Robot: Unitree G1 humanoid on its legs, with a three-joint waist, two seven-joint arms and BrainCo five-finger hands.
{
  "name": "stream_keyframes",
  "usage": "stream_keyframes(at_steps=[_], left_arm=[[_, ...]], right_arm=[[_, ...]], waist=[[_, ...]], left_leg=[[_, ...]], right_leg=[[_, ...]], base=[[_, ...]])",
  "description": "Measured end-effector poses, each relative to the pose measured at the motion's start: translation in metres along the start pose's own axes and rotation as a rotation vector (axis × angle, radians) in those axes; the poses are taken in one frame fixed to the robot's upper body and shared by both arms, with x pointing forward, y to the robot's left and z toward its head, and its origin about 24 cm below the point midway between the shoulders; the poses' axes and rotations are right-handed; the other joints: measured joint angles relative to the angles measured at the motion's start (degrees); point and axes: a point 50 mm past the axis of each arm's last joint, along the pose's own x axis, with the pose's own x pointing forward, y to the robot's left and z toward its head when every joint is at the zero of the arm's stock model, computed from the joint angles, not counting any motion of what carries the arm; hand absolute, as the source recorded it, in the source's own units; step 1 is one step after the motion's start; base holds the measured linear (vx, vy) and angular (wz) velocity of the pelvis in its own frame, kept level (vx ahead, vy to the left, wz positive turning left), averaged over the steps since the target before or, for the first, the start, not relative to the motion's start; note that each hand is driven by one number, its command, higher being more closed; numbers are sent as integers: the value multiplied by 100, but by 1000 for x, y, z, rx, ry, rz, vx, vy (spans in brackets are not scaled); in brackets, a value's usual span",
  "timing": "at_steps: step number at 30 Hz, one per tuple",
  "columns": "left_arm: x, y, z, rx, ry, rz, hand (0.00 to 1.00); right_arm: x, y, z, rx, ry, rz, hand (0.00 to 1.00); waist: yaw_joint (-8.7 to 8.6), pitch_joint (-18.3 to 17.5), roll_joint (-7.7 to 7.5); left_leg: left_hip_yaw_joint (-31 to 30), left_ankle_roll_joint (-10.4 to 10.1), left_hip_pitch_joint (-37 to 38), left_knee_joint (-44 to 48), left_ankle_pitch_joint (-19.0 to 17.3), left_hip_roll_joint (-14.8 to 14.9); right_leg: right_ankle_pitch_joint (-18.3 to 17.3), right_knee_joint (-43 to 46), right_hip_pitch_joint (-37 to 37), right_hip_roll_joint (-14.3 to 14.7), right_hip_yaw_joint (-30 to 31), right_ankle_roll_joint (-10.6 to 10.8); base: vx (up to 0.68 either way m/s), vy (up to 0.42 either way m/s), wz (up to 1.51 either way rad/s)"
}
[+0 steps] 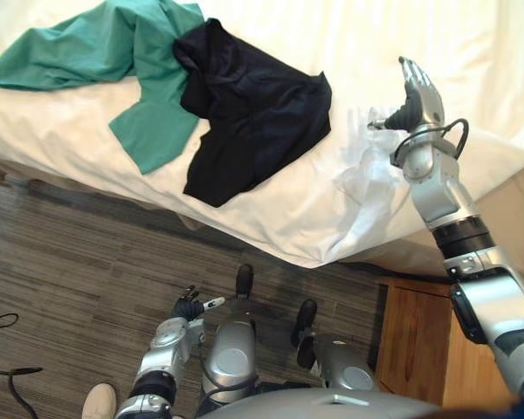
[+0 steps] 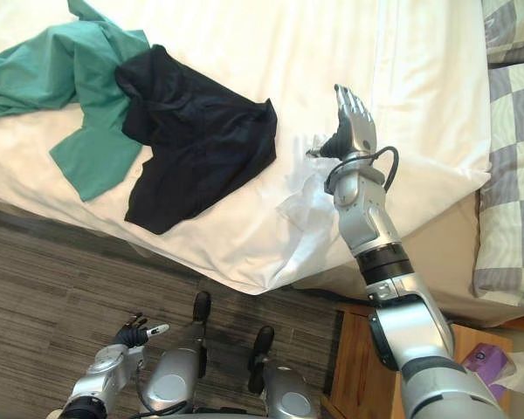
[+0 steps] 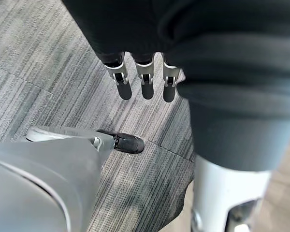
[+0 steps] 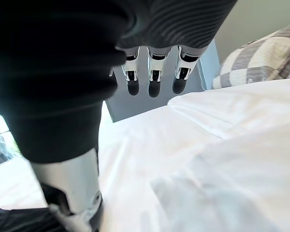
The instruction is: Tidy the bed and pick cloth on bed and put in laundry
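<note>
A white bed (image 1: 271, 218) fills the far part of the scene, seen from above. On its left side lie two garments: a green cloth (image 1: 96, 48) spread far left, and a dark cloth (image 1: 253, 113) overlapping the green one's right edge and reaching toward the near edge of the bed. The right robot hand (image 1: 417, 96) hovers over a thin, see-through white cloth on the sheet, apart from the dark cloth and to its right, fingers straight and released, holding nothing. The left robot hand (image 1: 188, 307) hangs low over the floor, relaxed and empty. To grasp well, the right robot hand likely needs to settle on a raised fold of the white cloth beneath it, and close on that fold alone, without catching the sheet or the green cloth. At near right, a wooden nightstand (image 1: 410, 340) carries a purple tissue box (image 2: 493, 362) with white tissue poking out.
</note>
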Motion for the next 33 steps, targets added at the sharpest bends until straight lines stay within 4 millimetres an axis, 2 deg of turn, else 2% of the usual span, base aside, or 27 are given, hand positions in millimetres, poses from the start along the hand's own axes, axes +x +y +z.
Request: stream_keyframes(at_steps=[6, 9, 10, 14, 18, 21, 26, 29, 33], left_arm=[[2, -2, 6, 1, 4, -2, 0], [2, -1, 6, -5, 10, 2, 0], [3, -2, 7, -6, 8, 2, 0], [5, -5, 16, -15, -6, 2, 0], [7, -5, 22, -10, -11, 4, 0], [7, -10, 24, 17, -2, -13, 0], [8, -16, 30, 9, -23, -34, 0], [7, -21, 34, 23, -43, -50, 0], [3, -22, 27, 16, -40, -41, 0]], right_arm=[[-3, 8, -11, -11, 82, 94, 0], [-8, 19, -19, -11, 141, 178, 0], [-9, 22, -20, -6, 162, 204, 100], [-9, 29, -29, -16, 227, 271, 100], [2, 18, -26, 1, 233, 246, 100], [8, 14, -25, 53, 241, 238, 100], [4, 13, -26, 190, 198, 204, 100], [-15, 12, -31, 377, 157, 170, 100], [-62, 8, -49, 608, 165, 56, 100]], waist=[[-13, 146, -44], [-14, 148, -46], [-20, 148, -46], [-9, 203, -52], [-18, 301, -88], [-21, 306, -90], [-38, 307, -90], [-63, 309, -95], [-333, 282, -120]], left_leg=[[45, -35, -40, -5, 25, 78], [84, -42, -118, -10, 38, 93], [93, -46, -153, -8, 46, 95], [97, -56, -266, -11, 79, 106], [125, -54, -365, -14, 89, 103], [139, -76, -424, 2, 143, 102], [206, -48, -353, 4, 162, 104], [298, -65, -200, 5, 133, 120], [486, -87, 122, -1, -28, 114]], right_leg=[[13, 56, -102, 68, 110, -37], [18, 58, -193, 79, 139, -48], [18, 58, -232, 82, 150, -49], [20, 76, -356, 94, 155, -61], [-10, 132, -494, 89, 183, -107], [-11, 159, -570, 88, 208, -109], [-11, 194, -541, 87, 287, -109], [-11, 247, -470, 90, 370, -109], [-31, 252, -236, 73, 541, -124]], base=[[4, -18, -7], [10, -13, -5], [0, 0, 0], [9, -1, 0], [11, -1, -1], [50, 2, 0], [48, 5, -5], [36, 3, -17], [21, 19, -24]])
